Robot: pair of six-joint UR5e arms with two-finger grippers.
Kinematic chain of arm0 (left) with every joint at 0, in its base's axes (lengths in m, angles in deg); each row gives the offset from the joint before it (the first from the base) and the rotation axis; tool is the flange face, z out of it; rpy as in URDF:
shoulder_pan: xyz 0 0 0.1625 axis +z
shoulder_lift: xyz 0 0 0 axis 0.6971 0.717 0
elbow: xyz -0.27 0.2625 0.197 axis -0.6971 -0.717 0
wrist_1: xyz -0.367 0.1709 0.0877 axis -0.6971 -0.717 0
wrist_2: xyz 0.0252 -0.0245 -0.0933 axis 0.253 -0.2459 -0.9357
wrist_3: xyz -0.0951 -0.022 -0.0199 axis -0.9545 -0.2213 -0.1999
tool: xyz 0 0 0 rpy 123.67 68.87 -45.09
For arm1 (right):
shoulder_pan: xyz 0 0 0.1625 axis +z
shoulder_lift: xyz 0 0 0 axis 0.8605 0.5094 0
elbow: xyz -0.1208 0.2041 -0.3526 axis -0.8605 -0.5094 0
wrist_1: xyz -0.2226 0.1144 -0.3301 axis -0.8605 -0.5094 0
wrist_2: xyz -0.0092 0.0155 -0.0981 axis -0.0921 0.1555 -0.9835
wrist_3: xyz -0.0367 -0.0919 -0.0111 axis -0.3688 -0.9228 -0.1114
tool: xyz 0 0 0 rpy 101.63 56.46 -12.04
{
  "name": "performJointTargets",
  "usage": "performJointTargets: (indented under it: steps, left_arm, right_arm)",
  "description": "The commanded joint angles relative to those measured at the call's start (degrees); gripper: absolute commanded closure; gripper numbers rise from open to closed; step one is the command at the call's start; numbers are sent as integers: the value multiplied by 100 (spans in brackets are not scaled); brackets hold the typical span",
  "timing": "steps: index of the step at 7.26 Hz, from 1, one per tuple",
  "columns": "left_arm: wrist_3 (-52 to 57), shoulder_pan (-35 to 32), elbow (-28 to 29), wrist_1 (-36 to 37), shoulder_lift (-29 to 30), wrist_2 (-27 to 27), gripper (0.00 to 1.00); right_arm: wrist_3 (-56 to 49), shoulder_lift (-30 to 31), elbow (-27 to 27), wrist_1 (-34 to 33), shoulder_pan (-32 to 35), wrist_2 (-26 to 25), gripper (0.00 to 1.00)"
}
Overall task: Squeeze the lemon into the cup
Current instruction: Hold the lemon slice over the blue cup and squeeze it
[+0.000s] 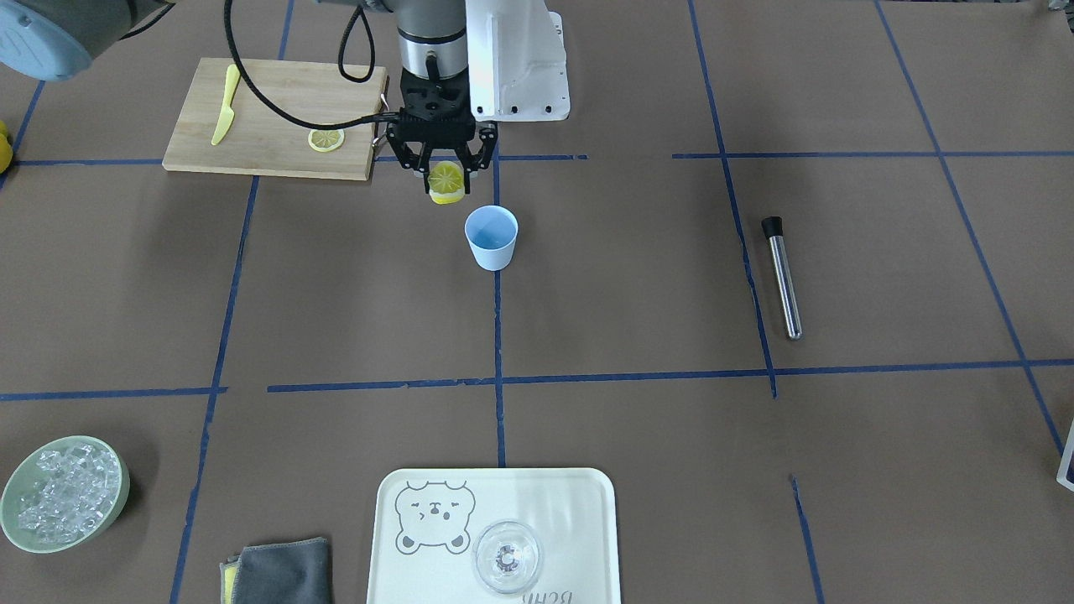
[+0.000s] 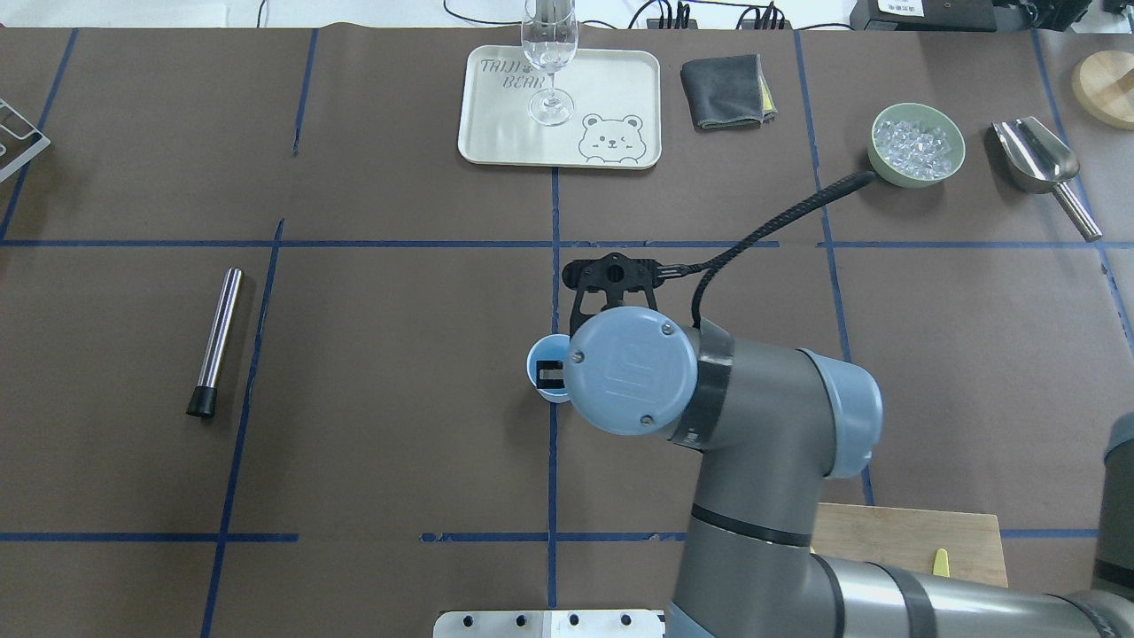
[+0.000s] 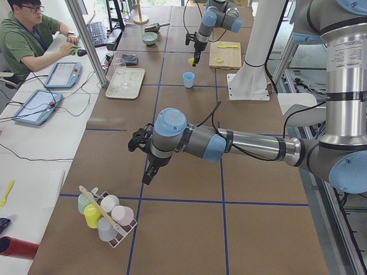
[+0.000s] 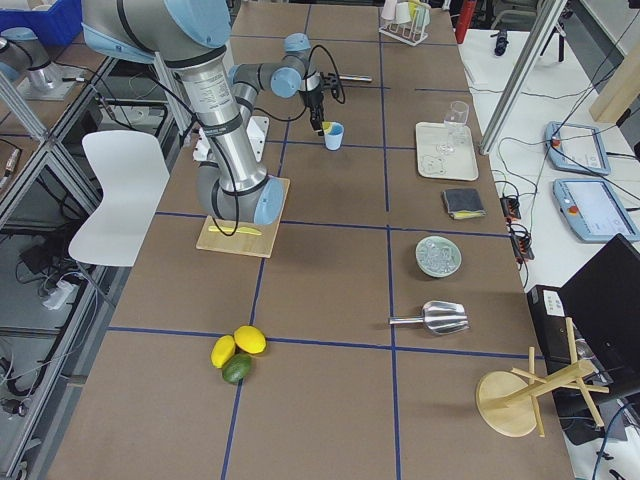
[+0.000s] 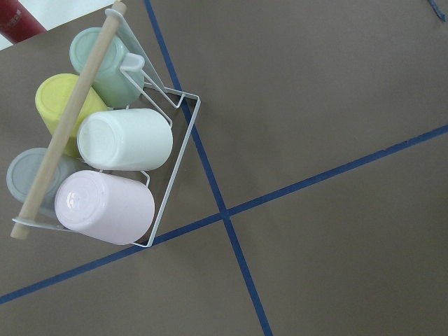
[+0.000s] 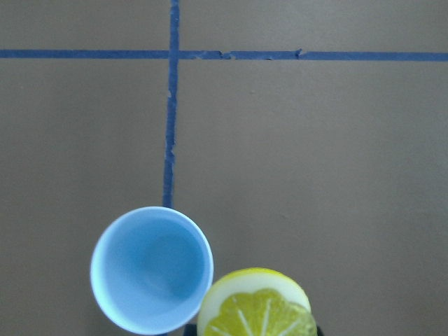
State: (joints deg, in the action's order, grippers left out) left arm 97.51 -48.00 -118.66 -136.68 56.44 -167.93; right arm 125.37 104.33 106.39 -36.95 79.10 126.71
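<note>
My right gripper [image 1: 446, 174] is shut on the lemon [image 1: 445, 179], a thin yellow slice held on edge above the table. The light-blue cup [image 1: 492, 237] stands upright just beside and below it. In the right wrist view the lemon [image 6: 257, 308] overlaps the rim of the cup [image 6: 152, 269] at one side, not over its middle. In the overhead view the arm hides the lemon and most of the cup [image 2: 534, 365]. My left gripper [image 3: 146, 176] hovers far off over a cup rack [image 5: 105, 168]; I cannot tell whether it is open or shut.
A second lemon slice [image 1: 325, 139] and a yellow knife [image 1: 225, 105] lie on the wooden board [image 1: 268, 92]. A metal tube [image 1: 782, 277], a tray [image 1: 579, 503] with a glass [image 1: 506, 556], a bowl of ice [image 1: 63, 493] and a grey cloth [image 1: 281, 570] stand around.
</note>
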Motion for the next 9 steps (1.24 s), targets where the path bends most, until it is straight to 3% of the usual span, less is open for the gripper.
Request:
performJointTargets:
  steps: [1,4,5,6,9]
  left_arm:
    - [0,0,9,0,-4,0,0]
    - [0,0,17,0,-4,0,0]
    - [0,0,17,0,-4,0,0]
    - [0,0,26,0,5,0,0]
    - [0,0,44,0,23,0,0]
  right_arm:
    - [-5,-588,-766,34,41,-6,100]
    - [-13,-572,-865,25,41,2,100]
    - [-22,-563,-883,34,41,2,92]
    - [-66,-563,-883,34,41,2,74]
    - [-66,-563,-892,34,41,2,59]
